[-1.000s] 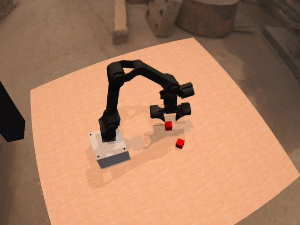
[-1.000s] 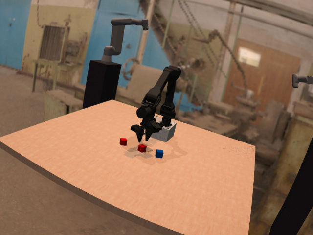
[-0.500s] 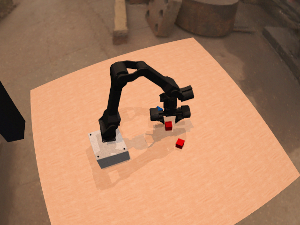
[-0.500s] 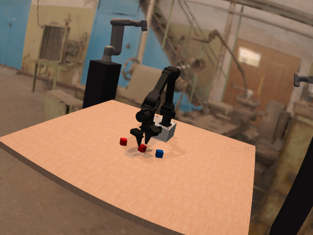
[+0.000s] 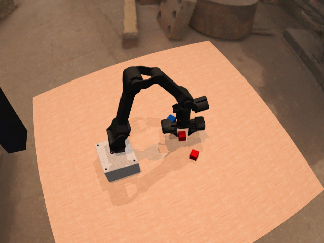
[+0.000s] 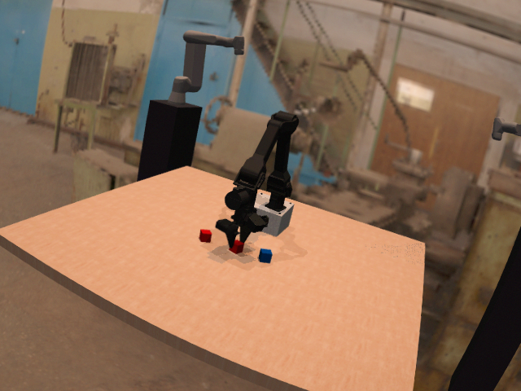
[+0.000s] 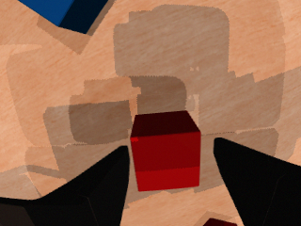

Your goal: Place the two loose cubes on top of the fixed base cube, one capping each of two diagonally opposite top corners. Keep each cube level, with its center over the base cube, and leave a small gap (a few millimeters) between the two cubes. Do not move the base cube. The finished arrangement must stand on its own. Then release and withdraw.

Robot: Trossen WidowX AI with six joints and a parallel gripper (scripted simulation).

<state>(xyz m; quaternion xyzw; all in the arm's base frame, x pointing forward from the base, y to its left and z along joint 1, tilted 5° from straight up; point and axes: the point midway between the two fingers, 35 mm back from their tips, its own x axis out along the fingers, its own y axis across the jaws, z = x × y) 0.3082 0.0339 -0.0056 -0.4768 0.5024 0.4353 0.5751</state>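
The counter (image 5: 235, 183) (image 6: 252, 315) (image 7: 94, 61) runs out of the top view at its near corner. The arm's pale base block (image 5: 122, 172) (image 6: 275, 222) stands near its left edge there; the black arm (image 5: 126, 104) (image 6: 282, 151) reaches inward toward the right edge. The claw (image 5: 183, 134) (image 6: 237, 243) (image 7: 171, 150) is about half open, fingers astride the middle red cube (image 5: 181, 136) (image 6: 237, 247) (image 7: 166, 153), with nothing gripped. That cube sits well inside all four edges. The outer red cube (image 5: 194, 155) (image 6: 205, 235) (image 7: 221, 222) lies nearer the near corner; the blue cube (image 5: 170, 118) (image 6: 264, 256) (image 7: 54, 9), probably the fixed base, lies on the far side.

The reds look light, stiff and perhaps slick: pinch opposite upright faces at mid-height, squarely. The claw partly hides blue from above; the wrist view crops blue and the outer red. Finger height is hard to judge.
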